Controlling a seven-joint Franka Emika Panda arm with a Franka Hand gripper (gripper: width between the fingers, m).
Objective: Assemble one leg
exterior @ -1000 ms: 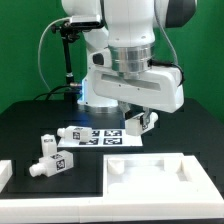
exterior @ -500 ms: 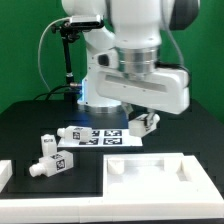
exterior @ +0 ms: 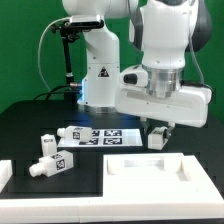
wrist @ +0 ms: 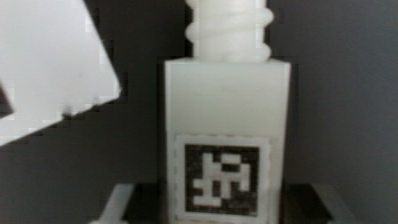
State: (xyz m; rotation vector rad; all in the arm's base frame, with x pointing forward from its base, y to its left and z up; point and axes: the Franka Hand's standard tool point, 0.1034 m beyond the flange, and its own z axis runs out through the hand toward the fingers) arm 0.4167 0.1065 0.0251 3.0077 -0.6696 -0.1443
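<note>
My gripper (exterior: 157, 130) is shut on a white square-section leg (exterior: 157, 140) and holds it just above the black table, behind the large white panel. In the wrist view the held leg (wrist: 226, 110) fills the middle. Its black-and-white tag faces the camera and its narrower stub end (wrist: 231, 30) points away from the gripper (wrist: 226, 205). A finger (wrist: 132, 200) shows on each side of the leg. Three more legs lie at the exterior view's left: one (exterior: 73, 134) by the marker board, one (exterior: 47, 146) and one (exterior: 50, 166) nearer the front.
The marker board (exterior: 112, 138) lies flat on the table, to the left of the held leg. The large flat white rimmed panel (exterior: 150, 178) lies at the front. A white part (exterior: 4, 172) sits at the far left edge. A flat white board corner (wrist: 45, 70) shows in the wrist view.
The arm has swung towards the exterior view's right with the leg in its gripper. The leg now hangs past the marker board's right end. The loose legs have not moved.
</note>
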